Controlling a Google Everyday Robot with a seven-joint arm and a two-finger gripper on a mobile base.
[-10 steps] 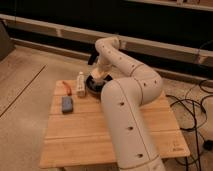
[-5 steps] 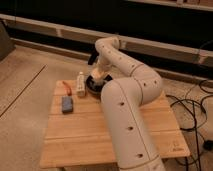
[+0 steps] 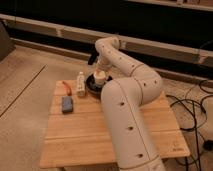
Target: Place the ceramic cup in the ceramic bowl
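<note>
The dark ceramic bowl [image 3: 92,86] sits at the far side of the wooden table [image 3: 90,130], partly hidden by my white arm. The cream ceramic cup [image 3: 99,77] is inside the bowl, right under my gripper [image 3: 100,71]. The gripper reaches down over the bowl from the arm's far end. My gripper is open, and the cup rests in the bowl.
A slim white bottle [image 3: 80,83] stands just left of the bowl. A small orange thing [image 3: 66,86] lies to its left. A flat blue block [image 3: 67,104] lies nearer on the left. My arm's big white body [image 3: 125,115] covers the table's right half. Cables [image 3: 192,107] lie on the floor at right.
</note>
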